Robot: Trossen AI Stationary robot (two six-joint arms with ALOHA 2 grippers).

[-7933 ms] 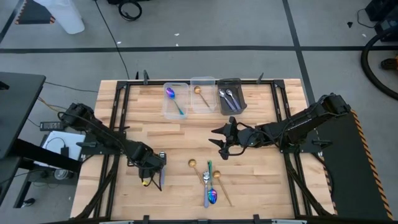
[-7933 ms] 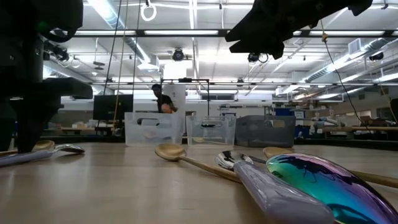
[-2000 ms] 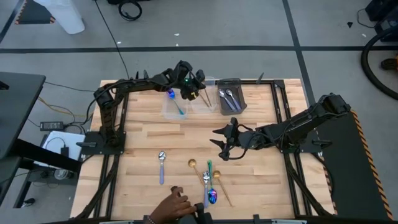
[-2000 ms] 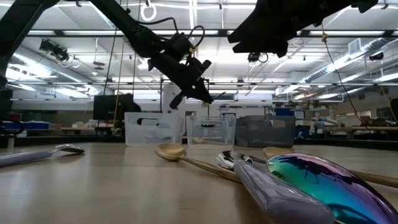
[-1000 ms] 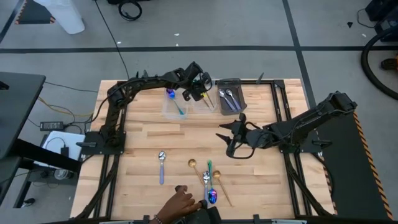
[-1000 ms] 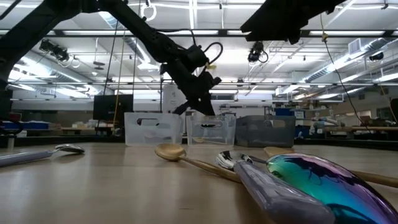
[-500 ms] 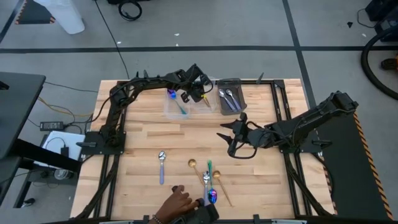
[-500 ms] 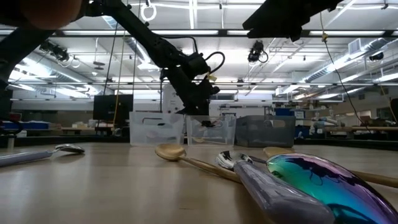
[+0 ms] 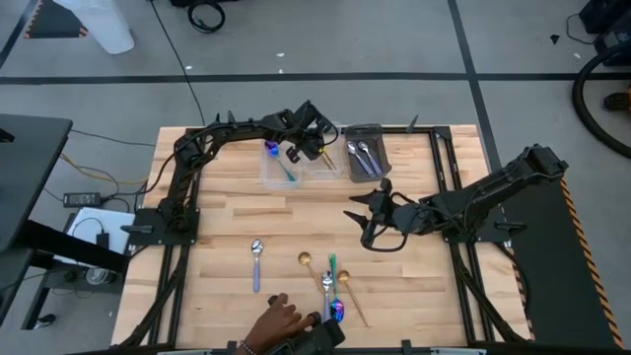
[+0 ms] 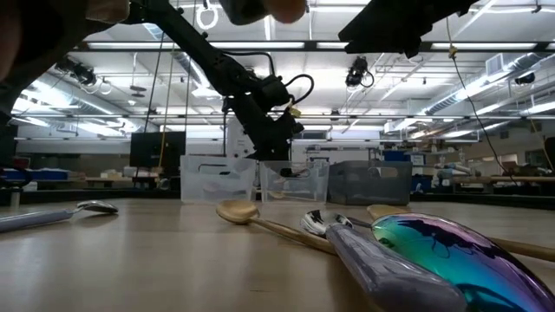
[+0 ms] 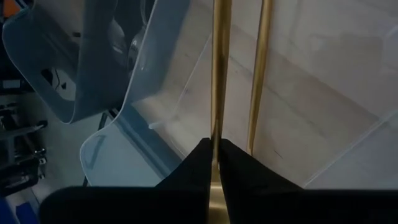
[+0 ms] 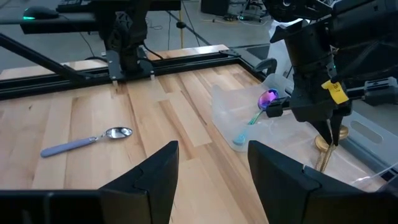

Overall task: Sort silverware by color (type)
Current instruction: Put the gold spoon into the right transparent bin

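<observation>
My left gripper (image 9: 304, 146) hangs over the middle clear bin (image 9: 321, 166) at the far edge, shut on a gold utensil (image 11: 217, 74). A second gold utensil (image 11: 260, 68) lies in that bin. A blue-purple spoon (image 9: 272, 151) lies in the left clear bin, and silver spoons (image 9: 361, 153) in the dark grey bin. Loose silverware lies near the front: a silver spoon (image 9: 256, 258), a gold spoon (image 9: 305, 260) and an iridescent spoon (image 9: 337, 312). My right gripper (image 9: 365, 223) hovers open above the table's middle. My left gripper pinches the gold utensil's slim handle (image 11: 216, 121) between its two fingers. The fingers come from above, pointing down, and lie along the handle. The utensil hangs below them into the middle clear bin; its lower end is outside the wrist view.
A person's hand (image 9: 280, 323) reaches in over the near edge, close to the loose silverware. Black frame rails (image 9: 185, 177) run along the table's left and right sides. Bare wood lies between the bins and the silverware.
My left gripper has risen a little and moved from the table's front left to over the middle clear bin with the gold utensil and tipped further from upright. The person's hand at the near edge has newly reached in.
</observation>
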